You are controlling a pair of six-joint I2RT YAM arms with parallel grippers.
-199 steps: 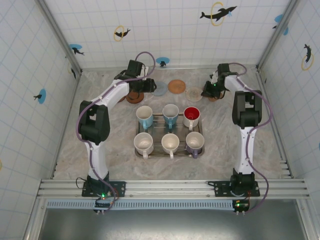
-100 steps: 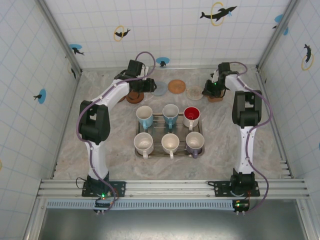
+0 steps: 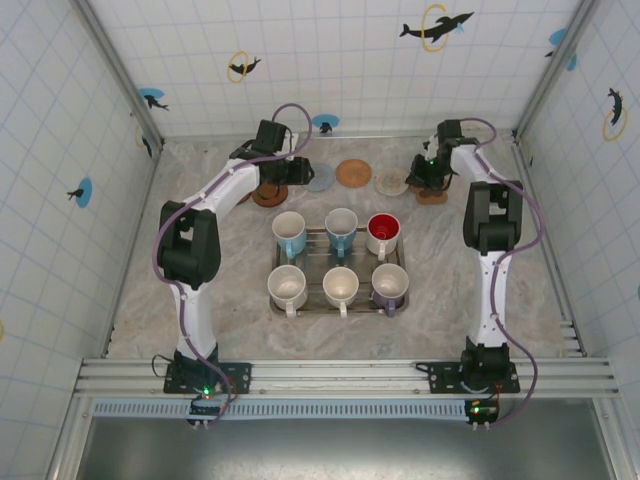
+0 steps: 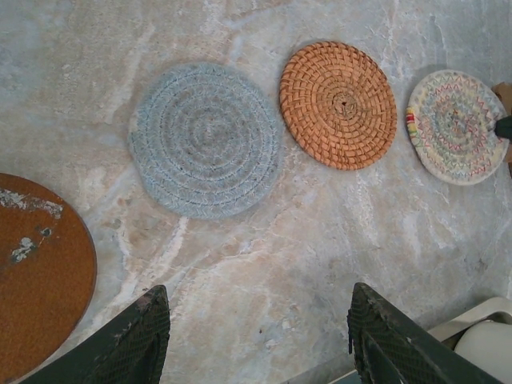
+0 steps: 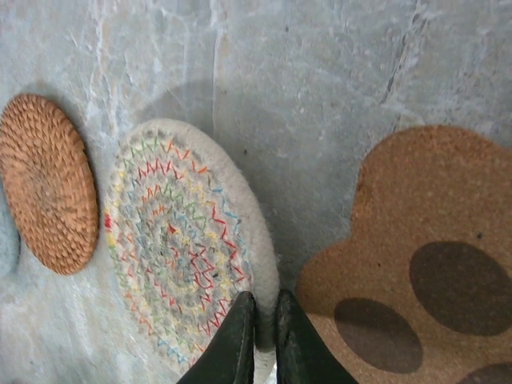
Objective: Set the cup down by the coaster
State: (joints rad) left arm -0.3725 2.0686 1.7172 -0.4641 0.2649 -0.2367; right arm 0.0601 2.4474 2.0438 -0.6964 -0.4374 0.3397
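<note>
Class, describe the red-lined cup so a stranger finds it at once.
Start at the metal tray on the marble table, holding six cups in two rows. The red-lined cup stands at the far row's right end; its neighbours are all white inside.

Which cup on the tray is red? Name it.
The red cup, at the right end of the tray's far row; the other five are white, blue or purplish.
</note>
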